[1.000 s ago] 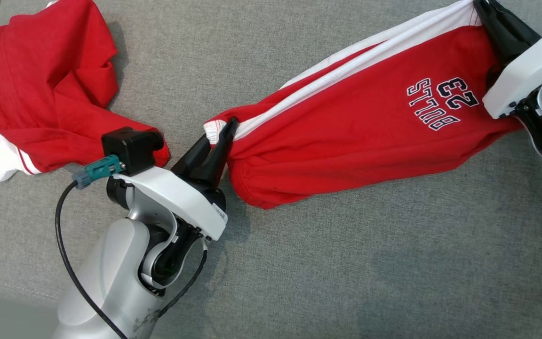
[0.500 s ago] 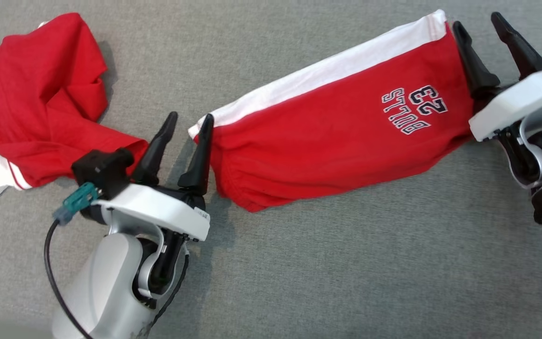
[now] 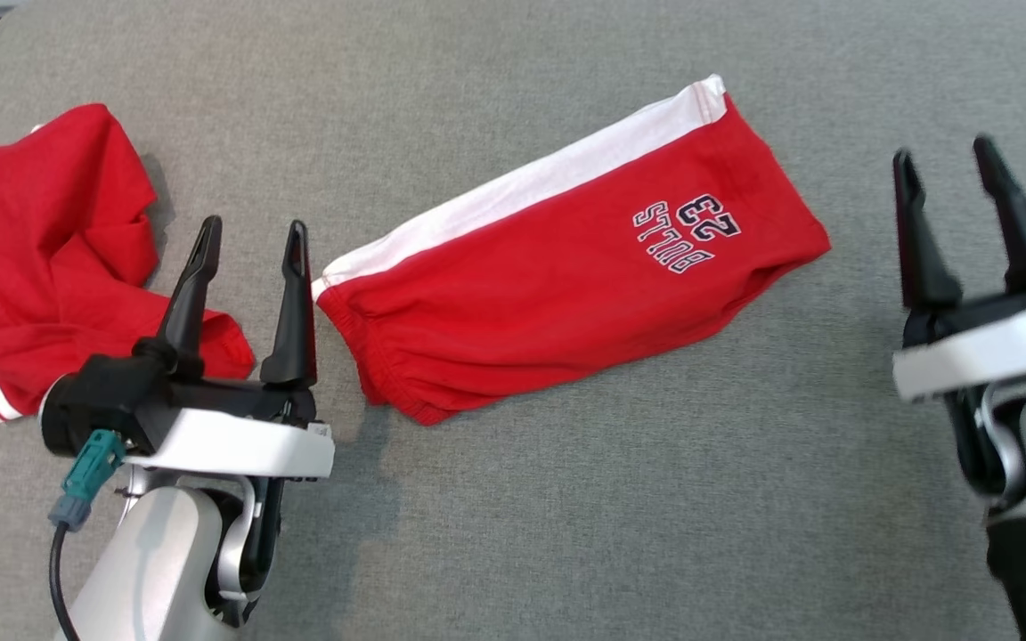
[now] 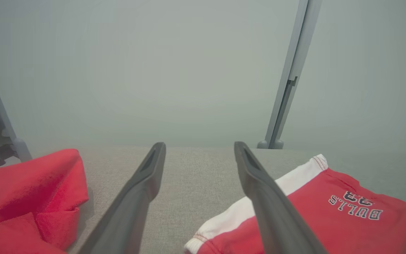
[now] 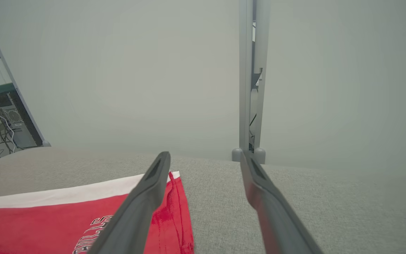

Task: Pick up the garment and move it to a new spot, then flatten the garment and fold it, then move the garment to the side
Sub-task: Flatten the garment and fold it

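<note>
Nearest, the left gripper [image 3: 253,225] and right gripper [image 3: 940,150] hover empty, jaws apart, either side of the red cotton shorts with a white side stripe [image 3: 549,294]. The shorts lie flat, apparently folded, on the grey fabric tabletop [image 3: 566,516]; moving them aside seems left. Wrist views add a grey upright post [image 4: 287,81] beyond.
</note>
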Robot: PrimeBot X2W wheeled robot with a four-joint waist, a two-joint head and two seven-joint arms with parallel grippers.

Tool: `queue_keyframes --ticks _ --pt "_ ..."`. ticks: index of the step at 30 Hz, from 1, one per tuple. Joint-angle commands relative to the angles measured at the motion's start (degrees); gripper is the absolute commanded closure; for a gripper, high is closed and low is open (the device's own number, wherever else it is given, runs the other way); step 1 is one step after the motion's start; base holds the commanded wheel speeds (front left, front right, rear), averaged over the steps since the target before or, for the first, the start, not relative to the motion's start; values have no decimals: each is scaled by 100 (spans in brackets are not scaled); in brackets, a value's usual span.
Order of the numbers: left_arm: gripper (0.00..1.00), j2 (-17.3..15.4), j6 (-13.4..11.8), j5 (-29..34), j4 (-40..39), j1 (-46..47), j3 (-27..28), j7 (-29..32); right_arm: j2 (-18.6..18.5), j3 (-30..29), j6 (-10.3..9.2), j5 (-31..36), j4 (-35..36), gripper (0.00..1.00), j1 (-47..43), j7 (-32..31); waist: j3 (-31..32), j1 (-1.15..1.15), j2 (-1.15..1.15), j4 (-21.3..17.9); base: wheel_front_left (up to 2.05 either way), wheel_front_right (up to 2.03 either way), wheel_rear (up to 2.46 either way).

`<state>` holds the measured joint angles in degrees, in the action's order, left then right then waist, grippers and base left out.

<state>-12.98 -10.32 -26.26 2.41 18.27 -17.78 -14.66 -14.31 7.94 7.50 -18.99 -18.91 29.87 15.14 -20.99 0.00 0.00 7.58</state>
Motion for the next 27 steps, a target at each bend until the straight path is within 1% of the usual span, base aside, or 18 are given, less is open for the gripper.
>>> queue_keyframes --ticks 1,5,10,13,19,27 --pt "0 -110 -48 179 20 -112 35 -29 110 -149 -2 215 250 0 -383 11 132 0 0 -105 0 0 0" --pt "0 -229 -65 373 142 -234 33 -41 340 -429 -2 448 668 0 -914 -104 251 0 0 -182 0 0 0" --pt "0 -295 -68 407 276 -387 5 -31 573 -674 -2 596 1127 0 -1410 -318 380 0 0 -266 0 0 0" --pt "0 -326 -78 404 304 -433 -13 16 648 -761 -2 632 1328 0 -1571 -433 398 0 0 -301 0 0 0" --pt "0 -403 -44 391 304 -329 -5 46 704 -853 -2 658 1564 0 -1637 -580 321 0 0 -314 0 0 0" --pt "0 -389 -71 410 294 -245 -57 41 686 -906 -2 685 1656 0 -1538 -705 267 0 0 -254 0 0 0"
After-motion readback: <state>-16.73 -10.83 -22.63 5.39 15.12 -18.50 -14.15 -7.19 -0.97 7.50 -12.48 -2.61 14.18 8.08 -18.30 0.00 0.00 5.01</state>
